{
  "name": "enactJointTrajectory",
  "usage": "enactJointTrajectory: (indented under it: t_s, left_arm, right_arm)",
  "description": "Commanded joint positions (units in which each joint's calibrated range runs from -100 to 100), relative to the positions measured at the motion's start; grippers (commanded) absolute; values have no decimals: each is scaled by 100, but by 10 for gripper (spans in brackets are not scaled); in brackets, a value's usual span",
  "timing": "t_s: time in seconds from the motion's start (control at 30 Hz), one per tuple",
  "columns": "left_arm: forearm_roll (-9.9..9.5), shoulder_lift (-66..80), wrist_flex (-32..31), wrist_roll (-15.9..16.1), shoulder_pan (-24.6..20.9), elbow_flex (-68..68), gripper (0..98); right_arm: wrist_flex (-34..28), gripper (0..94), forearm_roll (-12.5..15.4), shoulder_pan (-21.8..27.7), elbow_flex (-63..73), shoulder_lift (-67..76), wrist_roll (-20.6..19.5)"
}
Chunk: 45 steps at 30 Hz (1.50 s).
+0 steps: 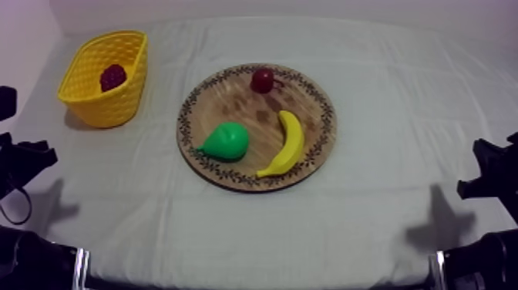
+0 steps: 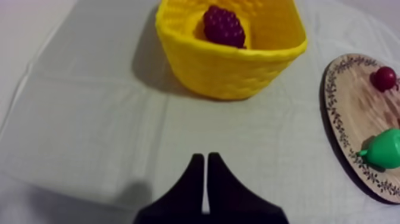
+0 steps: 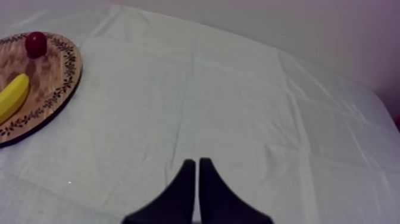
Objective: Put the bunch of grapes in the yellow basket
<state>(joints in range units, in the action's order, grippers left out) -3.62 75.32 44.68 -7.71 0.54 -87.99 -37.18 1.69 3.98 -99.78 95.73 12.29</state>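
Three fruits lie on the round wooden board (image 1: 231,100) and one in the yellow basket (image 1: 108,116). Taking the table in the top view as a dial with the board near its centre, the basket stands at ten o'clock, well apart from the board. The bunch of grapes (image 1: 112,77) lies inside the basket, below its rim, not on the board; judged against the task, the placing is done. On the board's own dial the small red fruit (image 1: 263,79) sits at twelve o'clock, the pear (image 1: 227,141) at seven o'clock and the banana (image 1: 287,145) at four o'clock, curved along the patterned edge; none touches another. The left gripper (image 2: 205,156) hangs over bare cloth (image 2: 89,119) with the basket ahead at twelve o'clock, its two black fingers pressed together as a narrow wedge with nothing between them. The right gripper (image 3: 194,161) is likewise closed on nothing, over cloth, the board off at ten o'clock. Both arms sit low at the table's sides, which reads as a rest posture: with no load, the fingers need no gap, and parked arms leave basket and board unobstructed.
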Motion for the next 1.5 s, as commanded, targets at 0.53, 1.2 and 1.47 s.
enactJointTrajectory:
  t_s: [0.53,1.2,1.47]
  left_arm:
    - [86,2425,126,564,-92,-541,0]
    - [71,2451,160,587,-59,-620,1]
    - [127,2443,14,563,-51,-768,1]
  right_arm:
    - [0,5,-1,0,1,2,4]
    - [0,5,-1,0,1,2,0]
    - [0,5,-1,0,1,2,-1]
